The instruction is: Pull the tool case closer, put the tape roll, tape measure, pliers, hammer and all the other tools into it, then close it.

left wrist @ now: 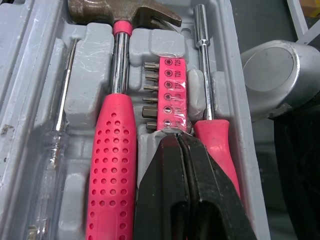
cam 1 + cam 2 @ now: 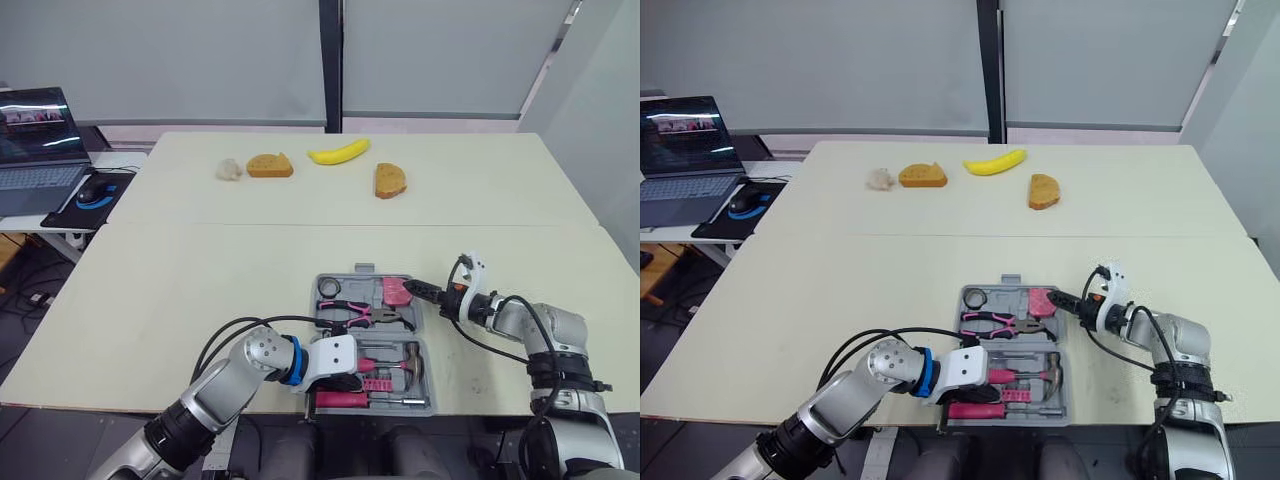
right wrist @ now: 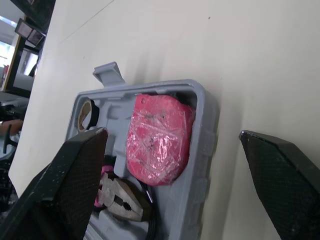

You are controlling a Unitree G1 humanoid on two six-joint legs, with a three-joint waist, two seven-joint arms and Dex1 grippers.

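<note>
The grey tool case (image 2: pixel 432 385) lies open at the table's front edge. Its far half holds the black tape roll (image 2: pixel 328 290), the pink-handled pliers (image 2: pixel 362 314) and the pink tape measure (image 3: pixel 157 137). The near half holds the hammer (image 1: pixel 112 165), a pink bit holder (image 1: pixel 169 90), a pink-handled driver (image 1: pixel 216 137) and a clear screwdriver (image 1: pixel 50 165). My left gripper (image 1: pixel 176 142) is shut with nothing in it, its tips at the bit holder's near end, between hammer handle and driver. My right gripper (image 3: pixel 172 132) is open at the case's far right corner, fingers either side of the tape measure, apart from it.
At the far side of the table lie a banana (image 2: pixel 338 152), two bread slices (image 2: pixel 270 165) (image 2: pixel 390 180) and a small white lump (image 2: pixel 229 169). A laptop (image 2: pixel 35 150) and a mouse (image 2: pixel 97 190) sit on a side desk to the left.
</note>
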